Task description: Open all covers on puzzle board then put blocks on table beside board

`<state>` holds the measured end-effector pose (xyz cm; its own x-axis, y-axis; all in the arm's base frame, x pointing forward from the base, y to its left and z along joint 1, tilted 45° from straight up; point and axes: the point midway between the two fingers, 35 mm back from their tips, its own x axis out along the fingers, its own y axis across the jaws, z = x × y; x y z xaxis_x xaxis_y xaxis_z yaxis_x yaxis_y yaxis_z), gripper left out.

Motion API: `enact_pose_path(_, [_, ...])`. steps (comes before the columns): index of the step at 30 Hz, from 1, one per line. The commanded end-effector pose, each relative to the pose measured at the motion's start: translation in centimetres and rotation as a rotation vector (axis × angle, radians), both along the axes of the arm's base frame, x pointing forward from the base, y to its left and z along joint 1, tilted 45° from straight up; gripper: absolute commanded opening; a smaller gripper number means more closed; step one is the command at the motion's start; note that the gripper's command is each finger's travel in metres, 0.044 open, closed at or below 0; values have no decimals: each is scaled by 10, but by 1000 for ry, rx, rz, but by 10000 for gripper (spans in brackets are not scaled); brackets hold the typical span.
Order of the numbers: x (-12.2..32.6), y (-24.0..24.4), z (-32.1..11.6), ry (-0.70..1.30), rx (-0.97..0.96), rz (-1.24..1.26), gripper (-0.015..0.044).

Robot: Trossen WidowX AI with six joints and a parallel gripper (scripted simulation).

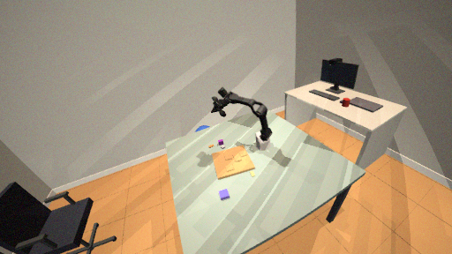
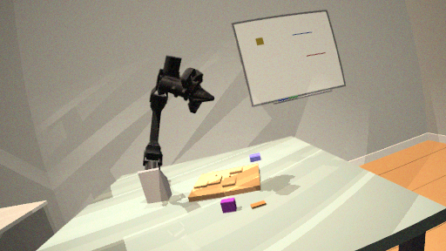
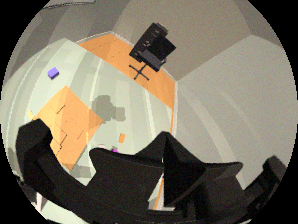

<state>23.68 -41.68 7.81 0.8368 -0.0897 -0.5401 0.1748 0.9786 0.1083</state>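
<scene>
Jaws first: the gripper (image 1: 213, 110) (image 2: 212, 98) (image 3: 164, 135) is shut, fingertips together, nothing between them. It hangs in the air, up off the table (image 1: 199, 220) (image 2: 331, 209) (image 3: 135, 100) and well apart from the board. Black arm (image 1: 240, 99) (image 2: 155, 124) rises from a pale base (image 1: 260, 144) (image 2: 153, 192) and bends over at the top.

Puzzle board (image 1: 221, 171) (image 2: 224, 192) (image 3: 90, 120) lies flat on the table, near the base. Thin raised covers (image 2: 229, 180) sit on its top face (open or closed, cannot tell at this size; wells not readable either).

Loose pieces on the table, all off the board: purple block (image 1: 221, 142) (image 2: 228, 205) (image 3: 115, 150) just beside one edge; flat orange piece (image 1: 211, 145) (image 2: 258, 204) (image 3: 122, 138) near that block, not touching it; small pale piece (image 1: 222, 146) (image 3: 101, 146) right by the purple one (too small to say if they touch); small yellow piece (image 1: 252, 174) (image 3: 31, 115) close to another edge; violet block (image 1: 224, 194) (image 2: 254, 157) (image 3: 53, 73) farther out, apart from the board.

Room stuff: desk (image 1: 309, 88) with monitor (image 1: 339, 74), keyboard (image 1: 324, 94) and red mug (image 1: 346, 102); black office chair (image 1: 66, 220) (image 3: 152, 50) off the table; whiteboard (image 2: 289, 61) on the wall (few short marks on it).
</scene>
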Motion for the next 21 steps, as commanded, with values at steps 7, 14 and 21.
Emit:
enact_pose_path(7, [34,42,-3,41,137,37,0])
enact_pose_path(14, [57,73,-3,74,228,71,0])
enact_pose_path(21, [77,107,-2,114,312,109,0])
